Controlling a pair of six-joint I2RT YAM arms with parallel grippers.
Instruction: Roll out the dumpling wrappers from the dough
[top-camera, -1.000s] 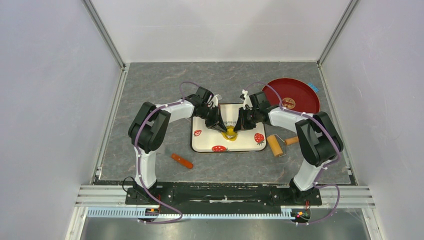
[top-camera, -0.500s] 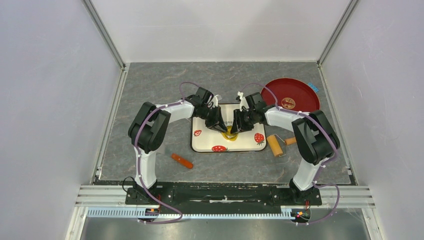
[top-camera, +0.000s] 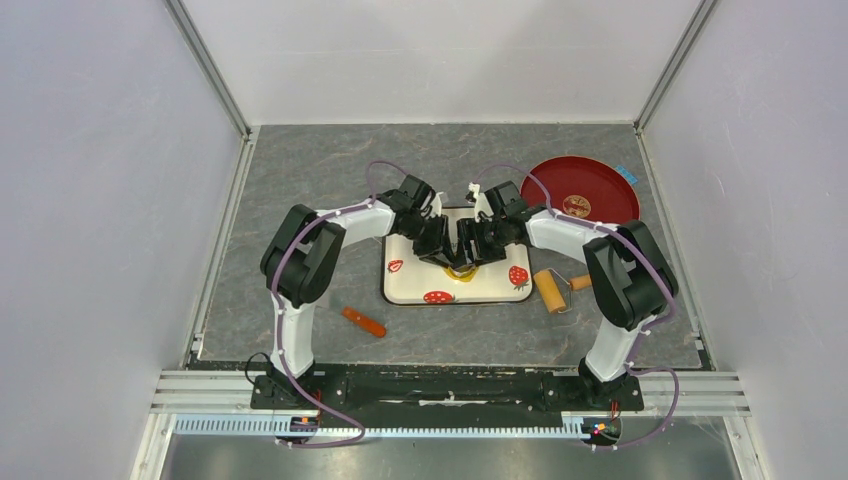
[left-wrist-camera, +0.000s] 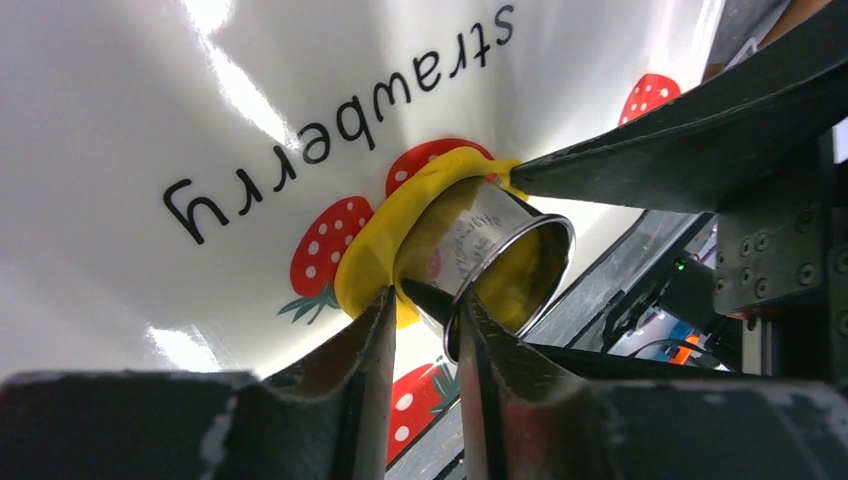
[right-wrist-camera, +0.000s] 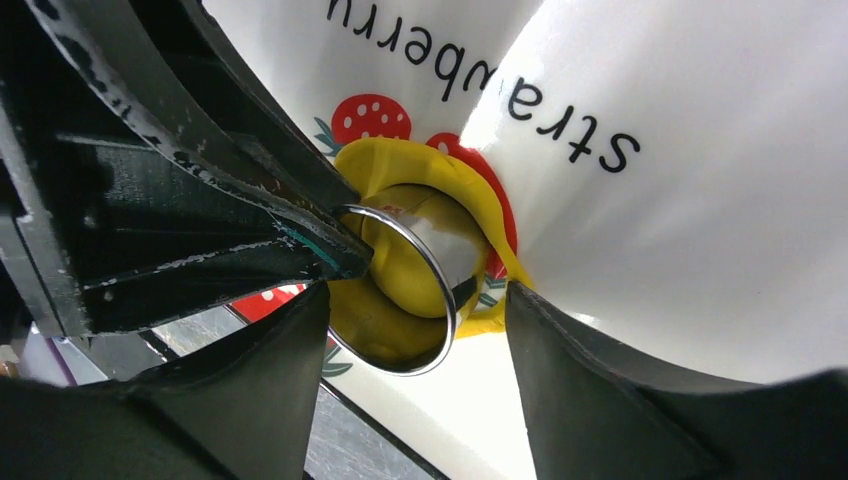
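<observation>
Both pairs of jaws have spread: right gripper (right-wrist-camera: 415, 297) wide astride the ring cutter (left-wrist-camera: 490, 235), left gripper (left-wrist-camera: 425, 312) narrowly parted at its rim, seemingly released. The dough (left-wrist-camera: 372, 252) lies stamped under it on the strawberry tray (left-wrist-camera: 150, 100).

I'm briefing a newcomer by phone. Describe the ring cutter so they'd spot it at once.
Find the white strawberry-print tray in the middle of the grey table. Near its middle, a short metal ring cutter sits in yellow dough. Unlike the tan wooden roller beside the tray, it is a hollow, mirror-bright ring.
</observation>
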